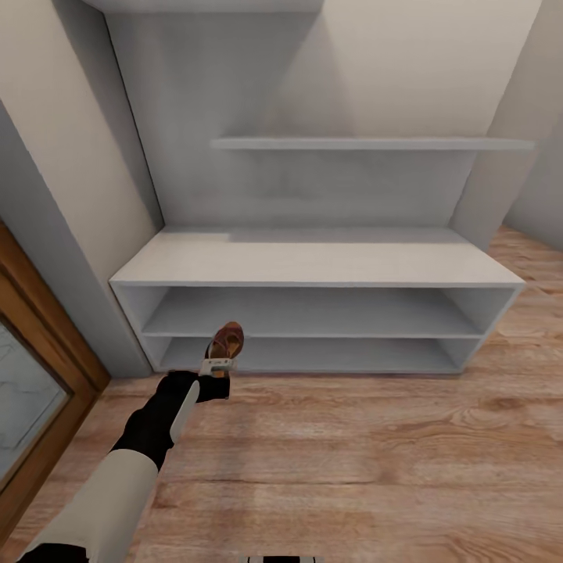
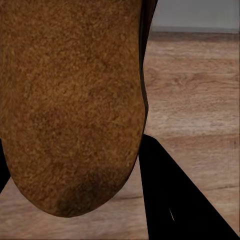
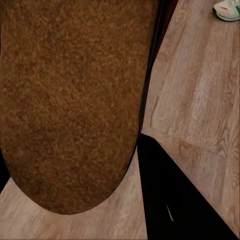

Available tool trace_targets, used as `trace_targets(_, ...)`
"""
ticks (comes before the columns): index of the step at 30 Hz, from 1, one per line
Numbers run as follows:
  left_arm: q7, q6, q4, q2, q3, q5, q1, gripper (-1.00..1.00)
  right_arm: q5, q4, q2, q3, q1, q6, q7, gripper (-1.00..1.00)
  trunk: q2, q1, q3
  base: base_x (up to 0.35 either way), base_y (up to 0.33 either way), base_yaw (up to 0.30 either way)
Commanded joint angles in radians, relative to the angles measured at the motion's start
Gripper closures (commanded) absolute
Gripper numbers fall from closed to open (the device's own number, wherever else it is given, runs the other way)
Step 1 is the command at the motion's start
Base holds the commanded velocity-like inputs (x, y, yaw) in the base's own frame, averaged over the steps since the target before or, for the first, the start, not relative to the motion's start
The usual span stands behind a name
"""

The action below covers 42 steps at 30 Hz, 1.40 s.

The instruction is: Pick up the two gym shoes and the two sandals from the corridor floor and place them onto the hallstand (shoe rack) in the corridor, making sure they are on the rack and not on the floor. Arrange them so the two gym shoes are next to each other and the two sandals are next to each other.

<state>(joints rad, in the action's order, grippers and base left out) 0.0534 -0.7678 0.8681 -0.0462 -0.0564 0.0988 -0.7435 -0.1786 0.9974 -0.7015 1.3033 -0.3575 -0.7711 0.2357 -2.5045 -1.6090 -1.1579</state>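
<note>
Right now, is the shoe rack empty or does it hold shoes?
Empty: the shoe rack has bare shelves and top; the left gripper holds a sandal before it.

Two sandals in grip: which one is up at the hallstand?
The left gripper's sandal: the head view shows it at the hallstand's bottom tier. The right gripper's sandal hangs over bare floor, with a gym shoe beyond.
</note>
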Motion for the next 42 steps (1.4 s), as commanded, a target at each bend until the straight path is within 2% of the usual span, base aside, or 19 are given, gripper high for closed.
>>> trace_targets(1, -0.001, -0.005, 0.001, 0.000, 0.000, 0.008, 0.000, 1.00, -0.007, 0.001, 0.000, 0.002, -0.002, -0.005, 0.005, 1.00, 0.000, 0.000, -0.001, 0.339, 0.000, 0.000)
trace_targets(33, -0.001, -0.005, 0.000, 0.000, 0.000, 0.009, 0.000, 1.00, -0.007, 0.001, 0.000, 0.001, -0.002, -0.004, 0.004, 1.00, 0.000, 0.000, -0.001, 0.340, 0.000, 0.000)
trace_targets(42, -0.001, -0.005, 0.000, 0.000, 0.000, 0.008, 0.000, 1.00, -0.007, 0.001, 0.000, 0.001, -0.002, -0.004, 0.004, 1.00, 0.000, 0.000, -0.001, 0.114, 0.000, 0.000)
